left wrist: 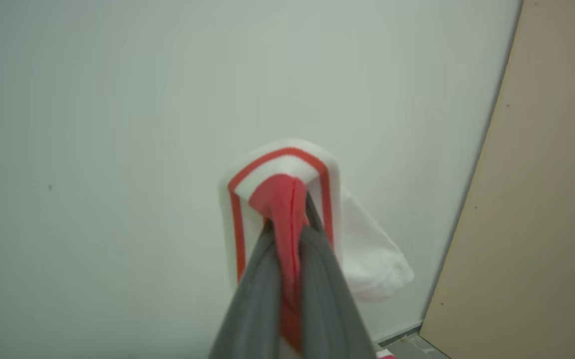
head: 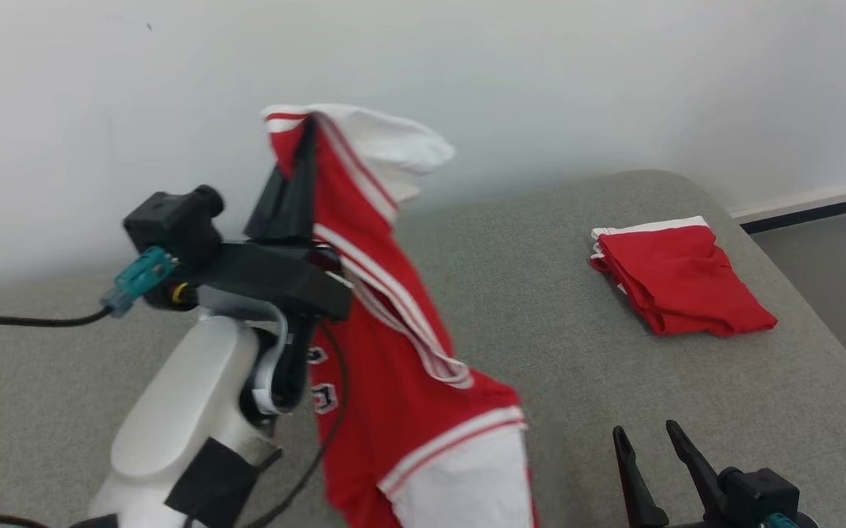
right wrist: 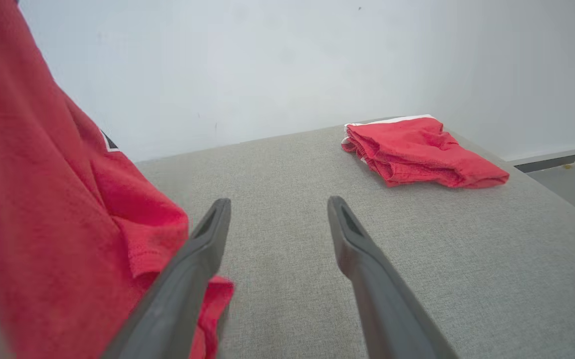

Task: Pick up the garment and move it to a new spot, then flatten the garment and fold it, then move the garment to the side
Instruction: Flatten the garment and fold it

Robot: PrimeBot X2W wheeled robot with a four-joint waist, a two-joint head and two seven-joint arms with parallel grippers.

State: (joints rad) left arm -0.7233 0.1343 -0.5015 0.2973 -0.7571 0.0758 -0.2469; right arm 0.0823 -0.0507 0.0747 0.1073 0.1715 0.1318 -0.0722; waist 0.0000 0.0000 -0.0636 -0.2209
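Head view: left end effector (head: pixel 308 136) is raised above the counter (head: pixel 540 308) with its jaws clamped shut on a white-and-red trimmed edge of the garment (head: pixel 401 396). The left wrist view confirms this, with the trim bunched between the two fingers in front of the wall (left wrist: pixel 118 99). The garment is in the air and hangs from that one pinch point. Its long axis runs near vertical, leaning down toward our right side, and the white-banded lower end drops out of frame at the bottom. The right end effector (head: pixel 645 433) sits low over the counter with jaws spread wide and nothing in them. The key relation is that the free lower end lies just to the left of the right end effector. In the right wrist view the red cloth is beside its left finger (right wrist: pixel 193 259), so we judge the right arm is the nearer one to catch the hem. We can't tell whether the hem is brushing the counter or hanging just clear, because the edge is blurred there. A folded red garment (head: pixel 679 282) lies well apart at the far right of the counter. Bare counter lies between it and the hanging garment, and we think that's the likely new spot. We'd guess a release by the left end effector comes next, letting the garment fall onto the counter.
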